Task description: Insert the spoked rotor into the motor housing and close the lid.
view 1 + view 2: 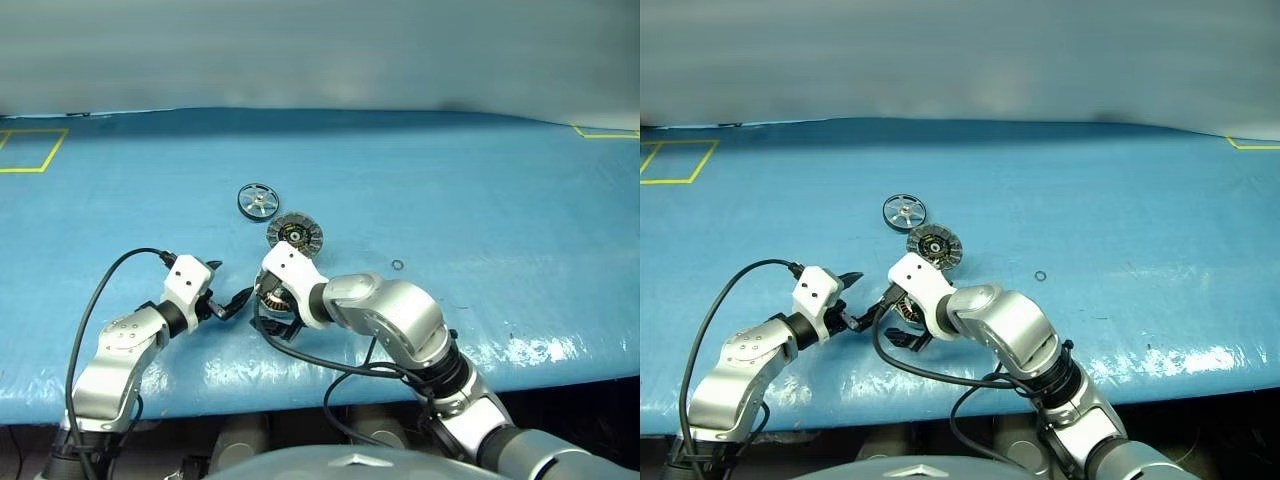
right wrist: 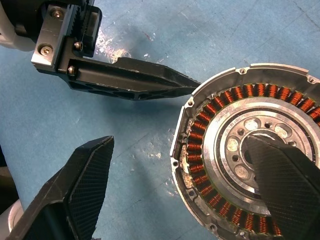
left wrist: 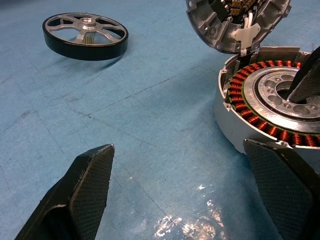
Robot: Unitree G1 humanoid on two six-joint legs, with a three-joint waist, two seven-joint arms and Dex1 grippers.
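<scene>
Both hands, left hand [image 1: 232, 303] and right hand [image 2: 175, 185], gape empty at the motor housing [image 3: 265, 112]; the spoked rotor [image 1: 257, 199], above centre, still needs fetching.

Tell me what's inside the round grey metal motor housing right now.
Inside the round grey metal motor housing: a ring of copper-brown windings around a silver centre. One black finger of the right pincer covers part of it.

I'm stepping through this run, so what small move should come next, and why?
Probably lift the open right gripper off the housing and head for the rotor. The rotor lies apart on the table, the lid stands open, and the windings are bare. The left gripper is open beside the housing.
</scene>
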